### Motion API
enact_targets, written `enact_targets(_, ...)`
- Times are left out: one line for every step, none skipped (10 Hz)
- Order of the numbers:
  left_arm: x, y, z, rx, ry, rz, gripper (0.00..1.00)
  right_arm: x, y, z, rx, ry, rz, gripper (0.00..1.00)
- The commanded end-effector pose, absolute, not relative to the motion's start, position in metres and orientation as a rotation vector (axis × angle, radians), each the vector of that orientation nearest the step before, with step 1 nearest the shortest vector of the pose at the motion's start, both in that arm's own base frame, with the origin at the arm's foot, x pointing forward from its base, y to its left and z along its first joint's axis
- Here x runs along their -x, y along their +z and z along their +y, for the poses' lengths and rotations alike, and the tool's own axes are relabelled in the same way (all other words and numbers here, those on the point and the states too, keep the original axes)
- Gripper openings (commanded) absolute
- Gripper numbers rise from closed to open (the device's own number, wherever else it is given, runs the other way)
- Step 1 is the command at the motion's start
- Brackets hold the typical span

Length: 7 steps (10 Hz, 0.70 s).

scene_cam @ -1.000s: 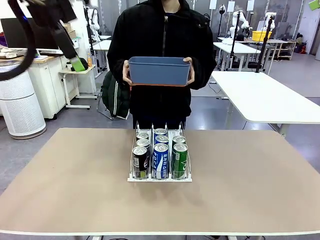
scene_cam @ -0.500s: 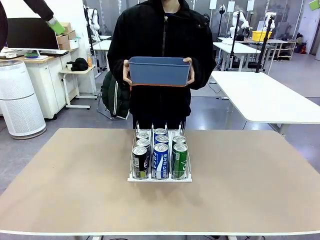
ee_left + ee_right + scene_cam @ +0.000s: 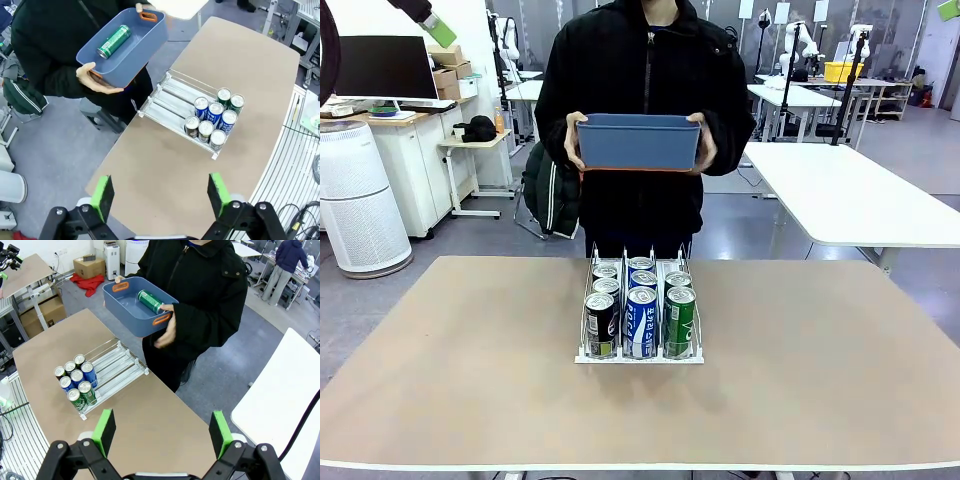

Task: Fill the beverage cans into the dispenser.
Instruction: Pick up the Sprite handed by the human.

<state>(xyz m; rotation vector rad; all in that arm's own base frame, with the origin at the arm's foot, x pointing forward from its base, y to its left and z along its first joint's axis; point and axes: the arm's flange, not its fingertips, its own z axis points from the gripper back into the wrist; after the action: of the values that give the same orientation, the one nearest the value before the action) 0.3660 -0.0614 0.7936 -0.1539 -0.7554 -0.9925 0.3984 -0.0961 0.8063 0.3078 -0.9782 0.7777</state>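
My left gripper (image 3: 160,197) has climbed away, jaws spread and empty; my right gripper (image 3: 162,432) hangs released too. Far beneath both sits the rack (image 3: 187,115), eight cans (image 3: 214,119) loaded. One green can (image 3: 150,301) remains in the person's blue bin (image 3: 131,310).

Black 2-finger grippers with green pads; a person in a black zip jacket.

The left gripper (image 3: 161,195) is a black, angular metal claw whose 2 fingers end in flat bright-green pads (image 3: 103,197), with small silver screw heads at the finger joints. The right gripper (image 3: 162,432) is built the same: black linkage, 2 green pads (image 3: 219,432), silver screws. The person's jacket (image 3: 645,90) is black, long-sleeved, with a front zip running down the middle.
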Motion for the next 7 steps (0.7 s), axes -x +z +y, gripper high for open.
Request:
enact_targets(-0.3655, 0.7954, -0.0595, 0.151, -0.990, -0.758, 1.00, -0.3977, 0.8046, -0.0944, -0.315, 0.782, -0.978, 1.00)
enact_targets(-0.3655, 0.7954, -0.0595, 0.151, -0.990, -0.758, 1.00, -0.3977, 0.8046, -0.0944, -0.315, 0.782, -0.978, 1.00)
enact_targets(-0.3655, 0.7954, -0.0595, 0.151, -0.990, -0.758, 1.00, -0.3977, 0.8046, -0.0944, -0.315, 0.782, -0.978, 1.00)
enact_targets(-0.3655, 0.7954, -0.0595, 0.151, -0.990, -0.758, 1.00, -0.3977, 0.8046, -0.0944, -0.315, 0.782, -0.978, 1.00)
enact_targets(-0.3655, 0.7954, -0.0595, 0.151, -0.990, -0.758, 1.00, -0.3977, 0.8046, -0.0944, -0.315, 0.782, -0.978, 1.00)
enact_targets(-0.3655, 0.7954, -0.0595, 0.151, -0.990, -0.758, 1.00, -0.3977, 0.8046, -0.0944, -0.315, 0.782, -0.978, 1.00)
enact_targets(-0.3655, 0.7954, -0.0595, 0.151, -0.990, -0.758, 1.00, -0.3977, 0.8046, -0.0944, -0.315, 0.782, -0.978, 1.00)
